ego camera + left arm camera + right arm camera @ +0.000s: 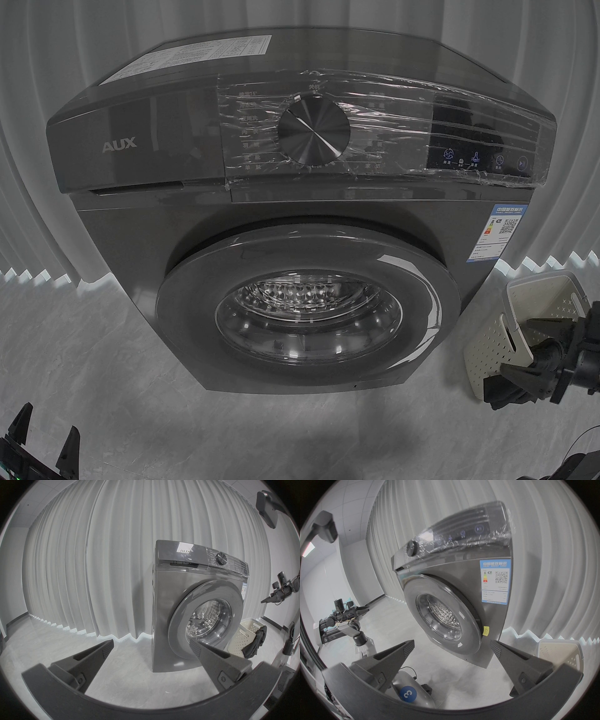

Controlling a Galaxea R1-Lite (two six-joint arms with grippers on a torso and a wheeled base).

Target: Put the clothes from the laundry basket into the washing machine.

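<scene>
- Left end effector: fingers spread wide with nothing between them. It sits low in front of the washing machine, off its left front corner and well apart from the door.
- Right end effector: fingers likewise spread and holding nothing. It sits in front of the washing machine's right lower corner, near the laundry basket.
- Laundry basket: pale and perforated, standing on the floor just beside the washing machine's right side. Whether it touches the cabinet cannot be told.
- Garment: dark cloth draped over the basket's rim on the side away from the washing machine and hanging down its outer wall.
- Door: round, with a glass window, shut flush against the washing machine's front. The metal drum shows through the glass.
- Dial: round, at the middle of the washing machine's control panel.
- Film: clear plastic wrap around the bare dial and over the right half of the panel.
- Label: blue-edged sticker on the washing machine's front, above and to the right of the door.
- Curtain: pale and pleated, hanging behind the washing machine on both sides and reaching the floor.
</scene>
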